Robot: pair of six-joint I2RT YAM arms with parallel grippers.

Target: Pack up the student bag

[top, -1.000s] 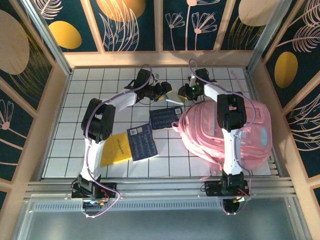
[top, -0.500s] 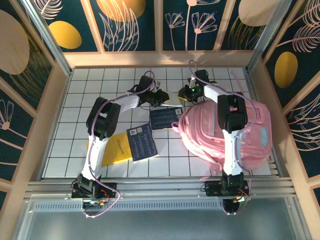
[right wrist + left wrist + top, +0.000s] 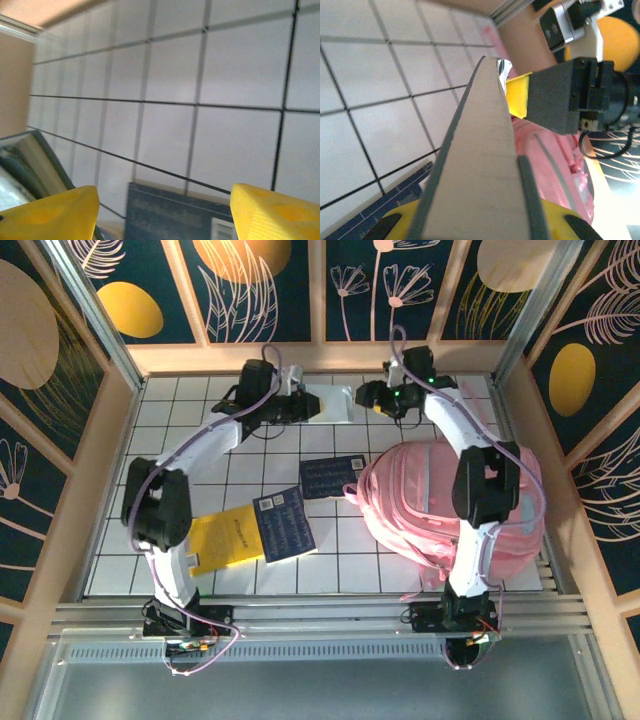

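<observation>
The student bag (image 3: 455,502), a large pink backpack, lies on the right of the tiled table; it also shows pink in the left wrist view (image 3: 555,170). My left gripper (image 3: 306,406) is at the back centre, shut on a thin book (image 3: 330,406) with a pale face and dark covers. In the left wrist view the book's page edge (image 3: 480,165) runs up between my yellow fingers (image 3: 395,222). My right gripper (image 3: 368,398) hangs just right of the book's far end, open and apart from it. Its jaws (image 3: 162,215) stand wide with nothing between them.
Two dark blue books (image 3: 333,476) (image 3: 284,524) and a yellow one (image 3: 226,540) lie on the tiles left of the bag. One blue book (image 3: 175,215) lies below the right gripper. Wooden walls (image 3: 320,358) close in the back and sides.
The left gripper has shut on the thin book and carried it up toward the back. The right gripper has opened, let go of the book, and risen.
</observation>
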